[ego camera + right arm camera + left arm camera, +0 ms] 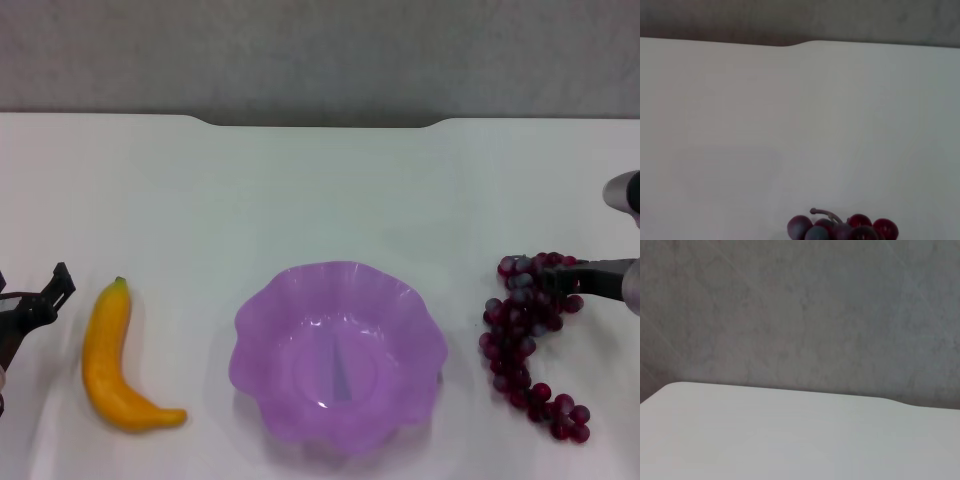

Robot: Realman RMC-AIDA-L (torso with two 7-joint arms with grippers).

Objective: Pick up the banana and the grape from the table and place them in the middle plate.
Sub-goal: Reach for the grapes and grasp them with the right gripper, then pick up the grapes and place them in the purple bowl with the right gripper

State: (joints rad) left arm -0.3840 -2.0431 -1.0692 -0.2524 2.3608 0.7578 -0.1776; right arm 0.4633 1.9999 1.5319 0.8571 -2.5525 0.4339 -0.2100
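The banana (pixel 115 362) lies on the white table (pixel 320 190), left of the middle plate (pixel 338 350), a translucent purple dish with a wavy rim and nothing in it. My left gripper (pixel 48 296) hovers at the left edge, just left of the banana's stem end and apart from it. Right of the plate lies the grape (pixel 528 342), a long dark red bunch. My right gripper (pixel 578 279) reaches in from the right edge at the bunch's upper end. In the right wrist view only the top of the grape (pixel 842 229) and its stem show.
The table's far edge has a shallow notch (pixel 320 122), with a grey wall (pixel 320 50) behind it. The left wrist view holds only the bare table (pixel 790 440) and the wall.
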